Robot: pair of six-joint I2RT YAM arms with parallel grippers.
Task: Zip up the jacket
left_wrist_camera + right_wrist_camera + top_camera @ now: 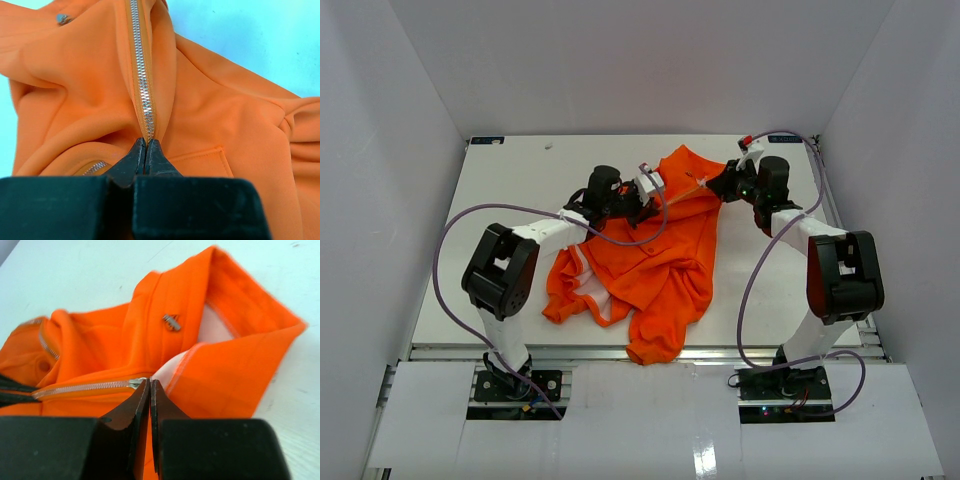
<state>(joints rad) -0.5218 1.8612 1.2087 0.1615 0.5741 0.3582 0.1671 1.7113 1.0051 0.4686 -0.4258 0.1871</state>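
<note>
The jacket (660,250) is lying mid-table (520,180), its zipper (142,85) looking closed nearly to the collar, with the left gripper (145,145) pinching it lower down and the right gripper (150,385) pinching its top end.

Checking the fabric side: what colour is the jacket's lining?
The lining is pale pink-white, clearest in right wrist view.
</note>
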